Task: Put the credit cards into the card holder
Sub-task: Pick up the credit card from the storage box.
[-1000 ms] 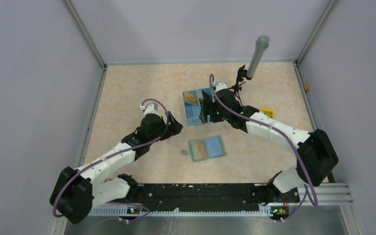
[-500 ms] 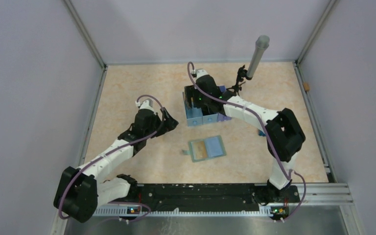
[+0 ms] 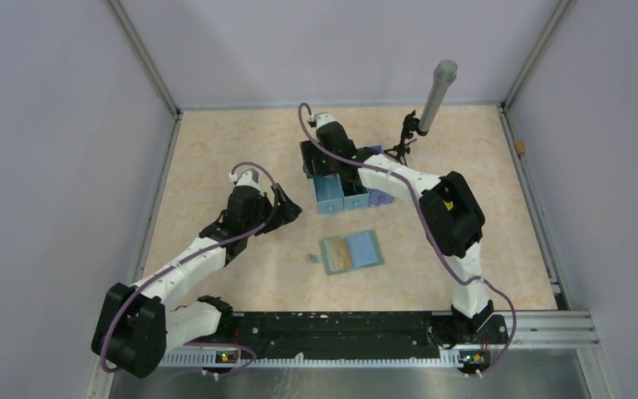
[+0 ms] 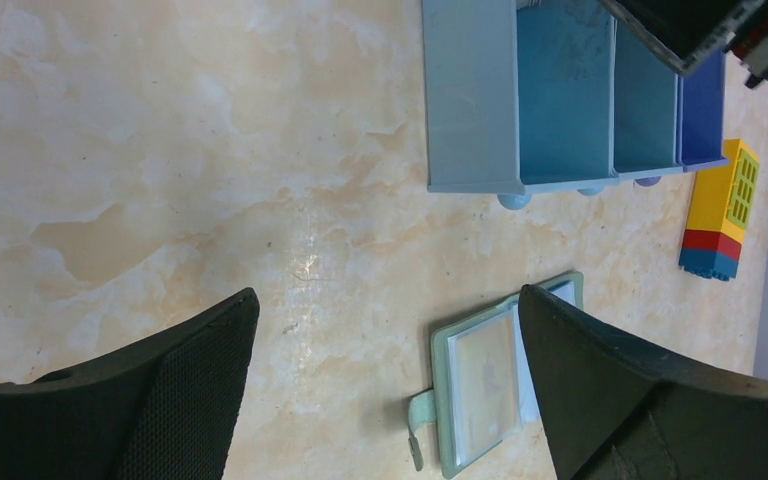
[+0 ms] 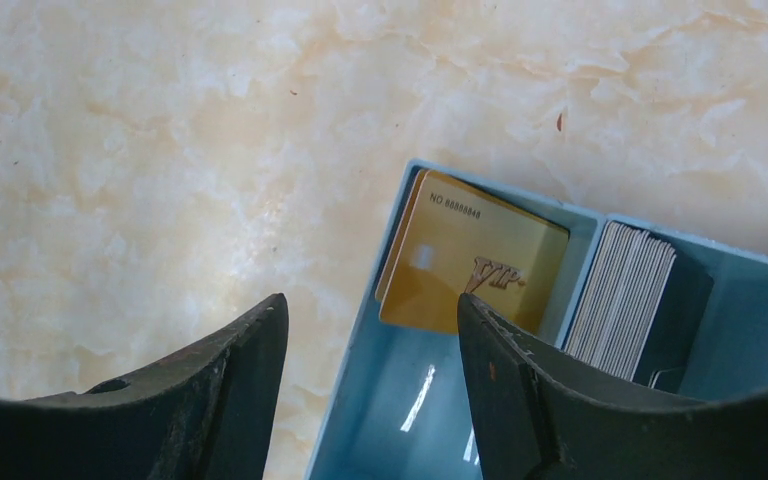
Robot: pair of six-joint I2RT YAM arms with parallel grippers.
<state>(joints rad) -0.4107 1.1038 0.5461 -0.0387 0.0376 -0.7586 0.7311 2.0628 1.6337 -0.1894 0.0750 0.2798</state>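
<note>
The card holder [image 3: 350,252] lies open on the table, grey-green rim, a gold card under its left panel; it also shows in the left wrist view [image 4: 490,385]. Gold credit cards [image 5: 470,265] lean in the left compartment of the blue tray [image 3: 345,196], and a stack of pale cards [image 5: 625,300] stands in the middle one. My right gripper [image 3: 311,162] hovers over the tray's left end, open and empty [image 5: 372,300]. My left gripper [image 3: 287,205] is open and empty [image 4: 388,293], above bare table left of the card holder.
A yellow, red and blue toy brick [image 4: 720,215] lies right of the tray [image 4: 560,110]. A grey post [image 3: 437,96] stands at the back right. A small brown object [image 3: 519,147] sits by the right wall. Walls enclose the table on three sides.
My right arm has swung left, carrying its gripper from the tray's middle to above its left compartment. My left gripper drew back slightly to the left, then stayed.
</note>
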